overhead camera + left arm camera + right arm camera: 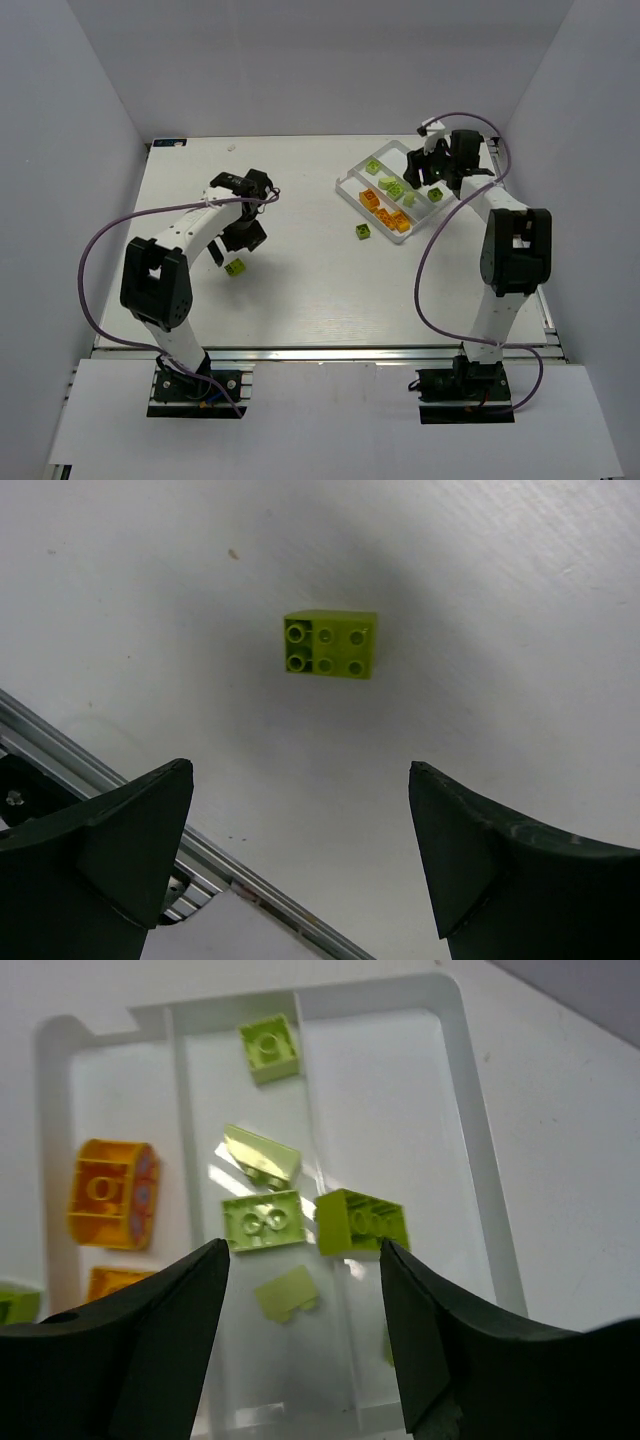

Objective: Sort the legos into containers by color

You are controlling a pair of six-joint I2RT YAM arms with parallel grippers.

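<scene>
A lime brick [330,645] lay studs-up on the white table [300,300], nearest the arm bases; the left gripper [300,860] hung above it, fingers wide apart, holding nothing; farther right, a second lime brick [363,232] sat on the table just beside the tray [485,1160]; over the tray's lime pieces [263,1220] the right gripper [300,1260] hovered, spread and empty; orange bricks [108,1192] lay in the neighbouring compartment.
</scene>
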